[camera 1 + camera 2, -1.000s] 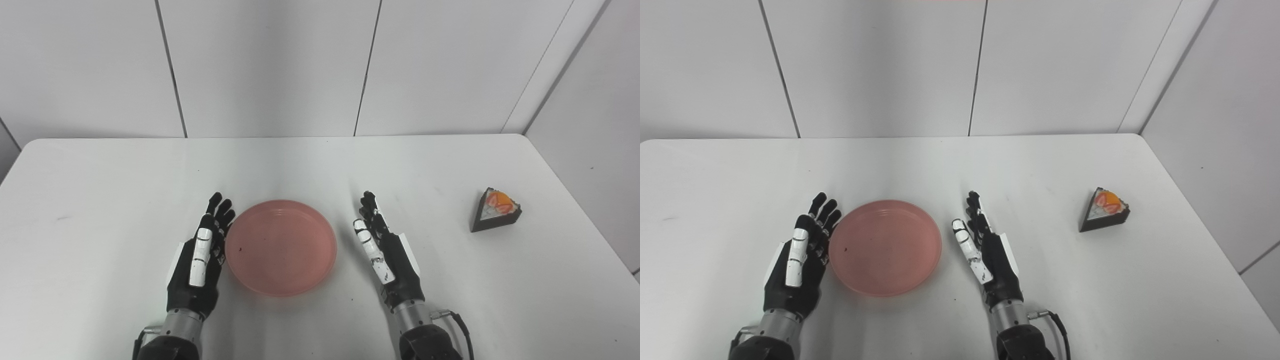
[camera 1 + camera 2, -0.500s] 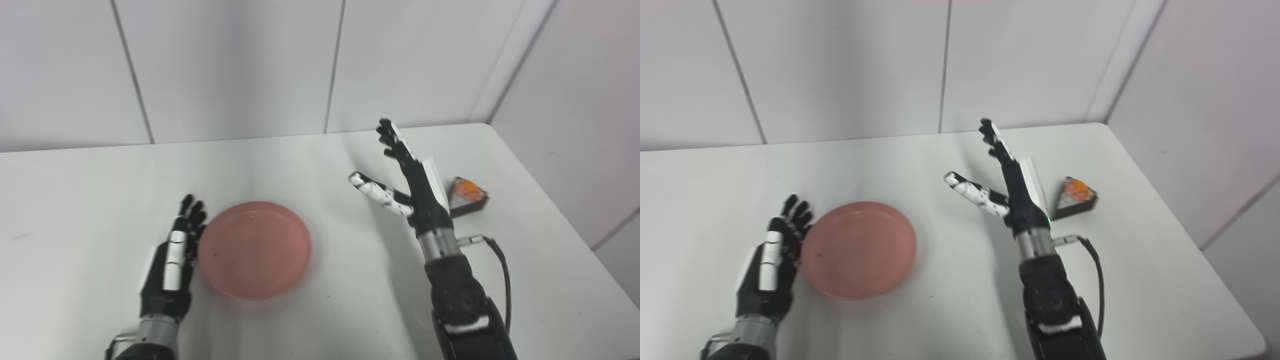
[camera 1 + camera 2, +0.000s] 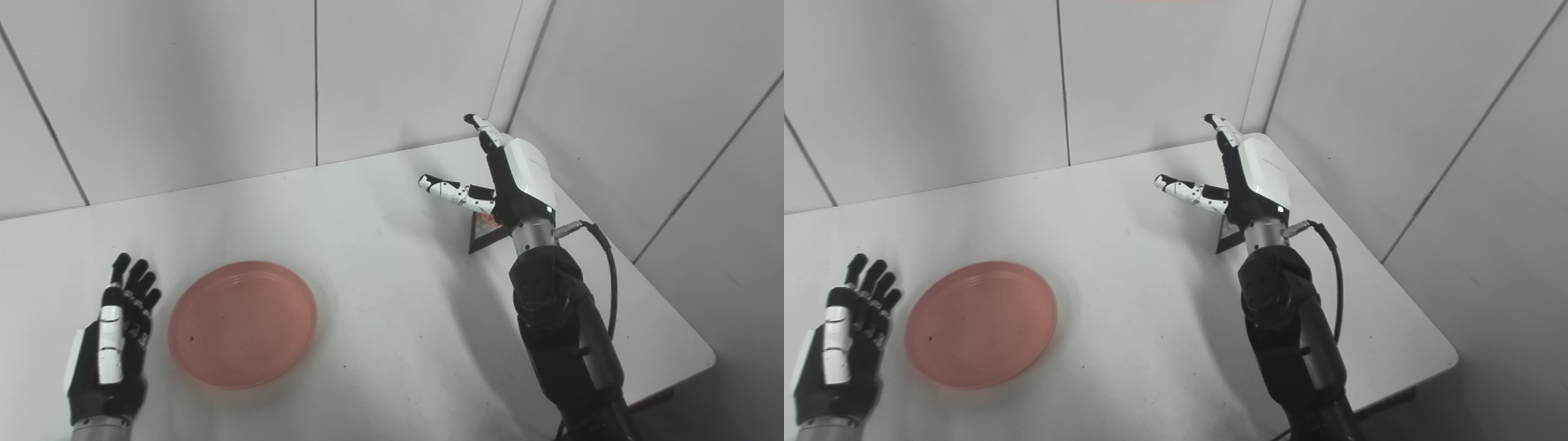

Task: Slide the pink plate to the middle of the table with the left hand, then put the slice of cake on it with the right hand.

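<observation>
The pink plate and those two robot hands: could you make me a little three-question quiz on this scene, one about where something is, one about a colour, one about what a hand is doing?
1. Where does the slice of cake sit?
A. On the plate
B. On the table, just behind the right hand
C. In the left hand

2. What colour is the plate?
A. Pink
B. Blue
C. Green

3. What is the state of the right hand?
A. Shut on the cake
B. Pressing flat on the plate
C. Open, fingers spread, holding nothing

Answers:
1. B: only a dark corner of the cake shows past the hand's wrist, on the white table near the far right corner.
2. A: the round plate is pink and bare.
3. C: thumb and fingers stand apart above the cake. The left hand lies open beside the plate.
</observation>
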{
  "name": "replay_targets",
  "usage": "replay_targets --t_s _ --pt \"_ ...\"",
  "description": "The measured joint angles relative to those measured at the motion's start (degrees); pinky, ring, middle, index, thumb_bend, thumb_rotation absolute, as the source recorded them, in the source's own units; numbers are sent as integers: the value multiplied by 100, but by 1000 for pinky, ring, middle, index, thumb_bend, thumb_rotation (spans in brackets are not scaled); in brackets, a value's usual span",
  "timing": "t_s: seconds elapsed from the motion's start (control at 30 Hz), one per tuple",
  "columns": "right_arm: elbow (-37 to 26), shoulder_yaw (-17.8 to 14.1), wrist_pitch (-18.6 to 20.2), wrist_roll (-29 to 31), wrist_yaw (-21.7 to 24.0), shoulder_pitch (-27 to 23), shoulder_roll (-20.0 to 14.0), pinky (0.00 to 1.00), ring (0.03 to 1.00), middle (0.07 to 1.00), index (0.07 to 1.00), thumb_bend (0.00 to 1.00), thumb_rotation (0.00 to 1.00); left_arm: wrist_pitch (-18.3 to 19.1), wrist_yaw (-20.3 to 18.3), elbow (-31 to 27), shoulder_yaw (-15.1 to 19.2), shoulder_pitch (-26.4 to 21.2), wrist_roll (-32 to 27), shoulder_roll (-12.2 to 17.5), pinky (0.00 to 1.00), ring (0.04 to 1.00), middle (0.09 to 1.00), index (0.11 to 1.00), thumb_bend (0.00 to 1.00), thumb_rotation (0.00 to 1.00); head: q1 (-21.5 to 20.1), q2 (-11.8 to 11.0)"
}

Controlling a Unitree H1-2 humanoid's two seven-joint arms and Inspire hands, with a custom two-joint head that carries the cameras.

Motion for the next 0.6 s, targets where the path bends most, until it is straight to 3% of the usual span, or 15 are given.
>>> replay_targets --t_s 0.17,0.6 --pt "263 -328 8 -800 162 -66 69 802 900 903 871 701 638 -49 -12 85 54 -62 -31 7 973 986 975 988 638 946 -70 -26" --pt "1046 -762 8 -1254 237 -78 158 778 892 922 895 739 577 -166 -83 53 28 -42 -96 44 970 981 971 986 604 964 -114 -62"
